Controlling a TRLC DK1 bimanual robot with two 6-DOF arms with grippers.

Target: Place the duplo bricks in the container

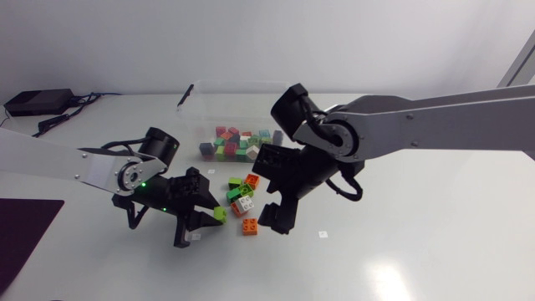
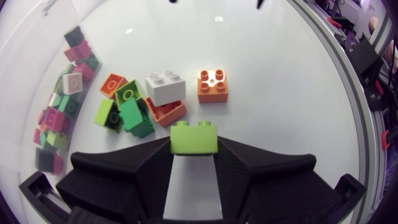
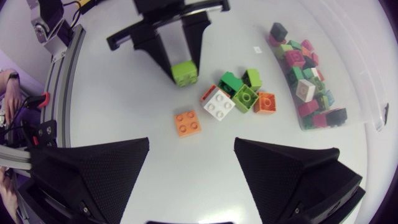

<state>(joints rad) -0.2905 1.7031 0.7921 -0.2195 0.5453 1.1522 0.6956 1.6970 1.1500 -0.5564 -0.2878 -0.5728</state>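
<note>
In our left black wedge-fingered gripper (image 1: pixel 203 219) we are clamping a small lime-green plastic duplo brick (image 2: pixel 194 137) by its flat side walls, near the white table (image 1: pixel 418 251). We are judging it light, rigid and smooth, so flat faces are suiting the grip best. A white plastic brick (image 2: pixel 165 87) and an orange plastic brick (image 2: pixel 212 85) are lying loose near the part-filled clear plastic container (image 1: pixel 242 104). Our right black gripper (image 3: pixel 191 148) is hanging over them, spread and empty. We are finding no legible print.

white table (image 1: pixel 435 251) | black box (image 1: pixel 38 102), cables (image 1: pixel 57 119), far-left corner | small white tag (image 1: pixel 323 235) on tabletop
</note>
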